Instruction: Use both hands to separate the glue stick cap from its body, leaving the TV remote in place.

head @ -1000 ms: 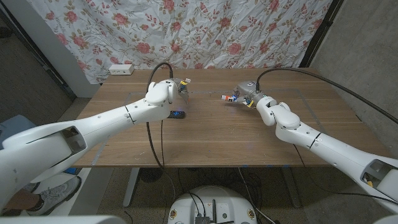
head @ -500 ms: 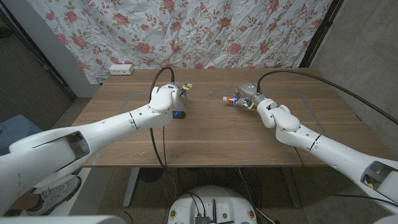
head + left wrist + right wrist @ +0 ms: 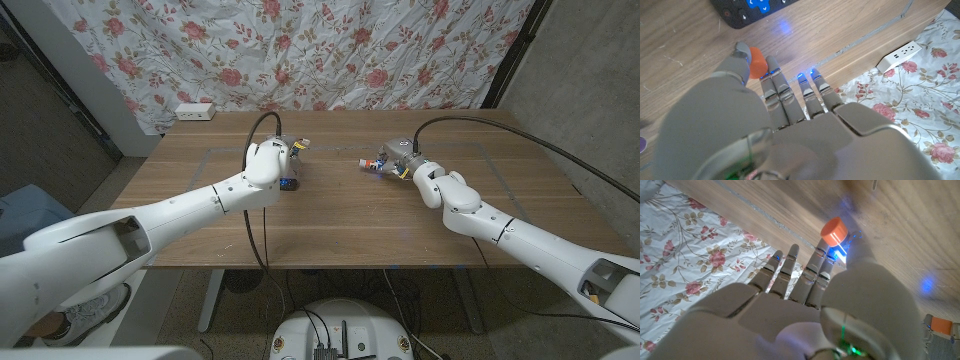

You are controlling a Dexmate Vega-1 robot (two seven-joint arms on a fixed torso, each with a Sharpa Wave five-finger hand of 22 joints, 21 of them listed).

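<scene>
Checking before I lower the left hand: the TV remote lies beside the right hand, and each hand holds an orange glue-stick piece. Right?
Not quite. The TV remote lies by the left hand, as the head view shows. The right hand holds its piece apart from it.

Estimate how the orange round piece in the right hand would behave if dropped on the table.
Pinched by the right hand, the orange piece looks round and smooth, so it would probably roll on the table. It seems small, rigid plastic: likely light, not fragile.
</scene>
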